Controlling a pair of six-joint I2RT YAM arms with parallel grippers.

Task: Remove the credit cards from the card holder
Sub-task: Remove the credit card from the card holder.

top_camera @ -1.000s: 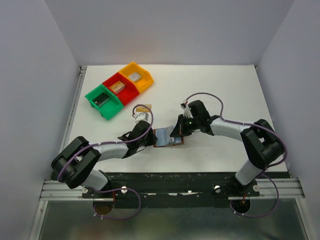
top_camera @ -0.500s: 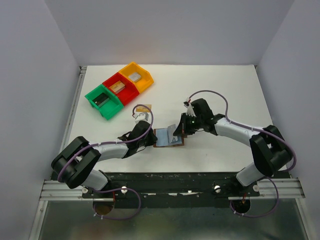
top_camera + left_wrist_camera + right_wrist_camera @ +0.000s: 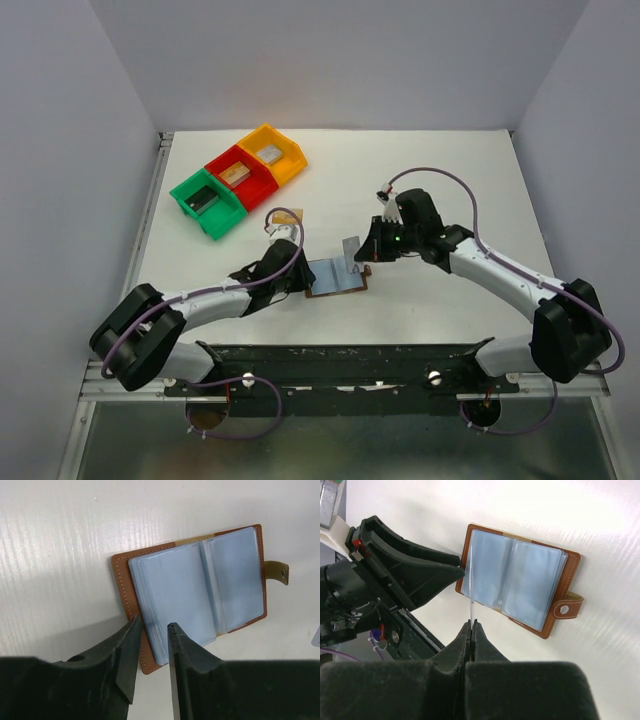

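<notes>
Pulled up and right since the earlier frame, a silvery card (image 3: pixel 349 247) is hanging clamped in the right hand (image 3: pixel 471 625), just far-right of the holder (image 3: pixel 336 276), which is lying open on the counter (image 3: pixel 450 180). The left hand (image 3: pixel 151 626) is parting at the holder's left edge.

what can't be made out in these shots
Face of the credit card in the right gripper: edge-on in the right wrist view, too small from the top.
Whether cards sit inside the card holder: its cloudy blue sleeves hide them in both wrist views.
Pale corner at the left wrist view's right edge: cut off by the frame.
</notes>
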